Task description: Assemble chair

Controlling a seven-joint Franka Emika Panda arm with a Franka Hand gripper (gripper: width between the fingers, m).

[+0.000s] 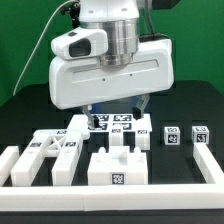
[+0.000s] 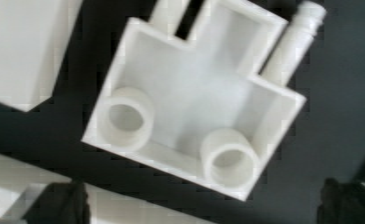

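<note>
The chair's white tagged parts lie loose on the black table. A flat panel (image 2: 182, 95) with two round sockets fills the wrist view; in the exterior view it (image 1: 112, 123) lies at the centre. A round peg (image 2: 298, 38) lies against its far edge. My gripper (image 1: 115, 108) hangs just above this panel with its jaws apart and nothing between them. The dark fingertips (image 2: 46, 205) show at the wrist view's edge, short of the panel. A notched block (image 1: 115, 166) sits in front.
Two long pieces (image 1: 55, 152) lie on the exterior view's left, and one (image 2: 28, 50) also shows in the wrist view. Two small tagged blocks (image 1: 185, 136) stand on the right. A low white border rail (image 1: 110, 205) frames the work area.
</note>
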